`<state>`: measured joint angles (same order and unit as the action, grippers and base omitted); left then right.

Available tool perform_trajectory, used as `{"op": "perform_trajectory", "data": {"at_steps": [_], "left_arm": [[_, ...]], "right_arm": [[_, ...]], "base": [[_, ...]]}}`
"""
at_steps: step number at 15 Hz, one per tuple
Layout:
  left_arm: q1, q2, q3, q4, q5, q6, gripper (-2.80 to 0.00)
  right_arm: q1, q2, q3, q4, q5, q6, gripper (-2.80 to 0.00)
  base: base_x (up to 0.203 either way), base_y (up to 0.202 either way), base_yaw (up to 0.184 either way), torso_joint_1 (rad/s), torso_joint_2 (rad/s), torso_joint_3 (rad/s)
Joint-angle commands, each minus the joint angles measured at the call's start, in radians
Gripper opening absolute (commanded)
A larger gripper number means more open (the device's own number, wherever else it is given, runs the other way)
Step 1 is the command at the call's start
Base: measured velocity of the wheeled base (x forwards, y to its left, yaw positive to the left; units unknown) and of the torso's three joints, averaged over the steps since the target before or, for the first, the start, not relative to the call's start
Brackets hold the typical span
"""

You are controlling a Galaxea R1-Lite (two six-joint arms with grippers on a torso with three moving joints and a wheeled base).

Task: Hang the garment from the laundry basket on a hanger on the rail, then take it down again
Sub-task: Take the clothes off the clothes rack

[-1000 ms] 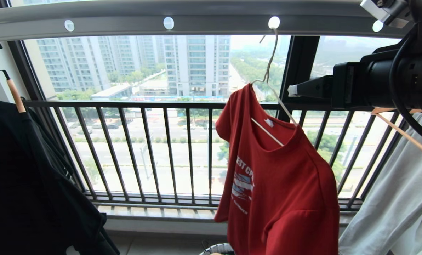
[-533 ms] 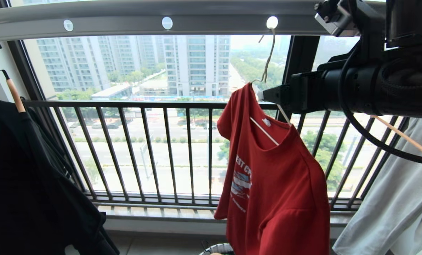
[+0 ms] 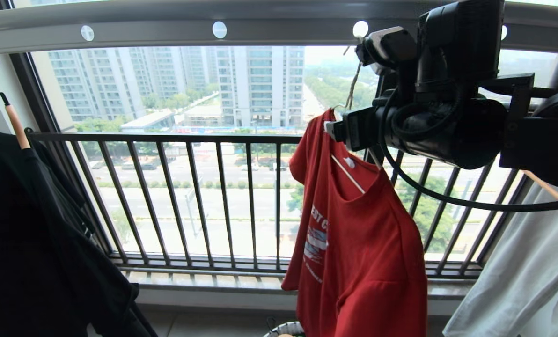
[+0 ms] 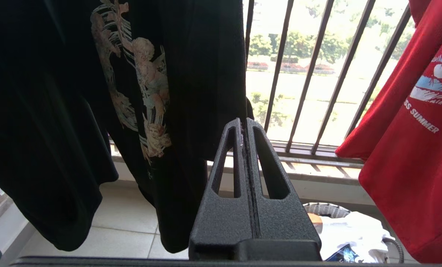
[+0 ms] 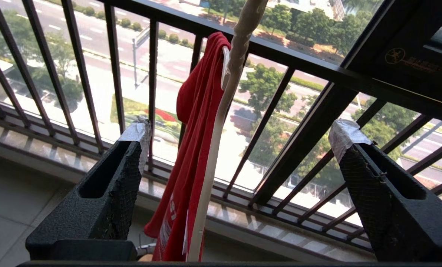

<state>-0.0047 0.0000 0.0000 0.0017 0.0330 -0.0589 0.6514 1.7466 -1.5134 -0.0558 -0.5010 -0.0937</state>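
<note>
Between the spread right gripper fingers hangs the hanger.

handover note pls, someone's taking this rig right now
Right gripper: open, up by the hanger neck, jaws either side of the thin cream-white wire hanger, not closed on it.
Left gripper: shut, empty, parked low beside the black printed garment.
Red short-sleeved T-shirt hangs on that hanger, hooked into the long grey metal rail. Small round white woven basket sits on the floor below.
Done: hanging. Left: grip hanger, lift it off the rail, take the shirt down.
</note>
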Motion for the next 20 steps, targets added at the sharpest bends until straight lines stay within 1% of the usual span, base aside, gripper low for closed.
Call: {"op": "perform_trajectory", "data": {"at_steps": [1,4,5,7,16,20], "left_arm": [[0.000,0.002,0.000,0.000,0.001,-0.001,-2.80],[0.000,0.002,0.000,0.000,0.001,-0.001,-2.80],[0.000,0.002,0.000,0.000,0.001,-0.001,-2.80],[0.000,0.002,0.000,0.000,0.001,-0.001,-2.80],[-0.001,0.002,0.000,0.000,0.001,-0.001,-2.80],[0.000,0.002,0.000,0.000,0.001,-0.001,-2.80]], "right_arm": [[-0.009,0.024,-0.013,-0.016,-0.015,-0.012,0.00],[-0.033,0.037,-0.045,-0.016,-0.048,-0.020,0.00],[-0.038,0.037,-0.047,-0.016,-0.048,-0.030,-2.80],[-0.041,0.036,-0.047,-0.016,-0.050,-0.046,-2.80],[-0.041,0.017,-0.053,-0.024,-0.046,-0.064,-2.80],[-0.041,0.006,-0.025,-0.140,-0.042,-0.064,-2.80]], "base": [[0.000,0.000,0.000,0.000,0.00,0.000],[0.000,0.000,0.000,0.000,0.00,0.000],[0.000,0.000,0.000,0.000,0.00,0.000],[0.000,0.000,0.000,0.000,0.00,0.000],[0.000,0.000,0.000,0.000,0.00,0.000],[0.000,0.000,0.000,0.000,0.00,0.000]]}}
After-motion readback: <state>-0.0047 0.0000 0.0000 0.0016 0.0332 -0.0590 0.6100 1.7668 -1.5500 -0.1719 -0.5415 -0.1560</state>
